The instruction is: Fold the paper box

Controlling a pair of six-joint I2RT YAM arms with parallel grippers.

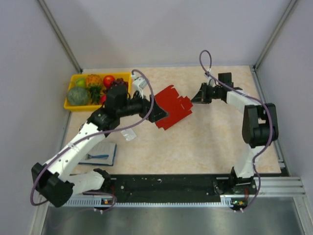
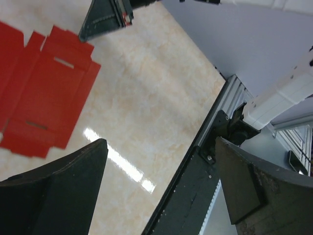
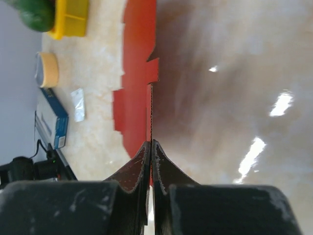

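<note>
One paper box (image 1: 171,107): it is unfolded and held up off the bench (image 1: 210,142) by your right hand, between your two hands.
Right hand (image 3: 150,147): its fingers are pressed together on a thin flap at the box edge nearest to it. In the wrist view the flap runs edge-on into the fingertips.
Risk, pinch: your hold looks shallow, right at the rim of the flap. Lift or swing too quickly and the thin card will probably slip out, or tear at a notch.
Risk, drag: nothing pins the rest of the sheet. If you pull the flap toward the right hand, the whole box may come along and not bend at its crease.
Risk, wrong crease: lifted by one tab alone, the card could buckle between the die-cut lines.
Left hand (image 1: 159,113): it is spread wide and holds nothing. It sits at the far side of the box from your right hand, just beside that corner; it does not touch the card.
Box from each hand: the sheet stretches straight ahead of the right fingertips, and off to one side of the left hand's fingers.
Behind the left hand: a small whitish wrapper (image 1: 128,133) is near, a blue notebook (image 1: 110,154) lies further back, and a yellow fruit tray (image 1: 73,78) sits off to its side, all apart from the box.
</note>
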